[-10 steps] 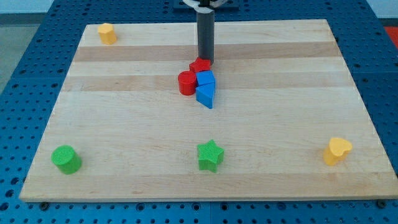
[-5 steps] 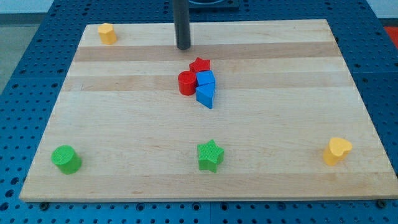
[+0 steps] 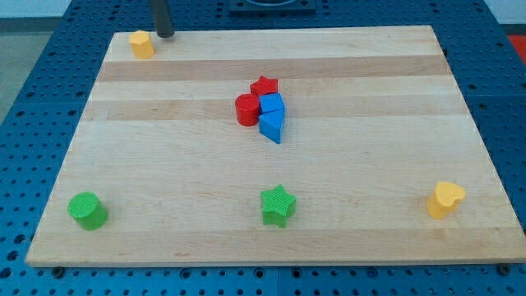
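My tip (image 3: 164, 34) stands at the board's top edge on the view's left, just right of a small yellow block (image 3: 141, 43) and a short gap from it. Near the board's middle sits a tight cluster: a red star (image 3: 265, 85) at its top, a red cylinder (image 3: 246, 109) to the left, a blue block (image 3: 272, 105) touching both, and a blue wedge-shaped block (image 3: 272, 126) below. The tip is far up and left of this cluster.
A green cylinder (image 3: 86, 210) sits at the bottom left, a green star (image 3: 278, 205) at the bottom middle, and a yellow heart-shaped block (image 3: 445, 199) at the bottom right. The wooden board (image 3: 164, 164) lies on a blue perforated table.
The tip left the red star's top side and slid up and left across the board to beside the yellow block at the top left. No block has moved.
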